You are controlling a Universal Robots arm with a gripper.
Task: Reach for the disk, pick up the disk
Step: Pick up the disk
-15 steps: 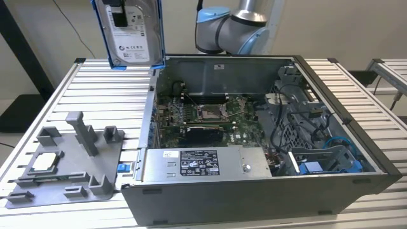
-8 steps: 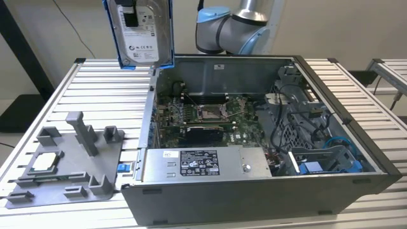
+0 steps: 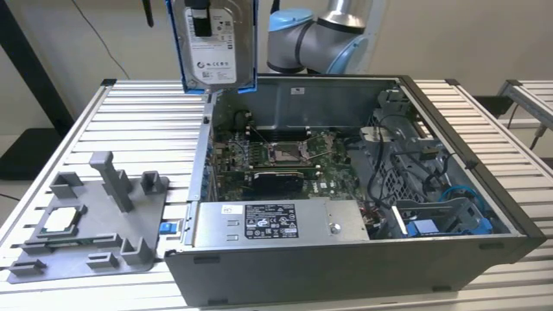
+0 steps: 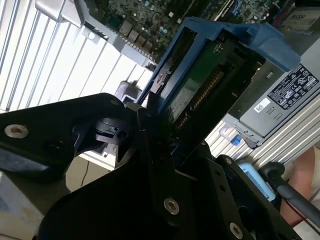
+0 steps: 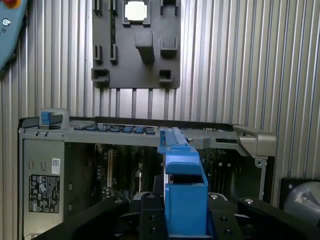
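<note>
Blue plastic frames the disk (image 3: 215,45), and you have it well up in the air now, clear of the open computer case (image 3: 363,194) and above the case's far corner on the exterior view's left. Your gripper (image 4: 150,125) is clenched on the disk: in the second wrist view the black fingers (image 4: 112,132) pinch the bracket's edge, with the green circuit-board underside turned toward that camera. Judging by this, the pick is done and the lift is what puts the disk so high, free of the case walls. You hold it on edge, so its long axis runs roughly vertical, the white label facing the exterior camera and one short end pointing down toward the case. In the first wrist view the blue bracket (image 5: 182,190) shows edge-on between the fingers, lined up over the case's side wall. On the ribbed bench (image 3: 138,123), the grey fixture plate (image 3: 95,220) sits well apart from the disk with the small silver chip (image 3: 62,221) in it, and the grey power-supply box (image 3: 276,222) stays seated in the case's near corner.
</note>
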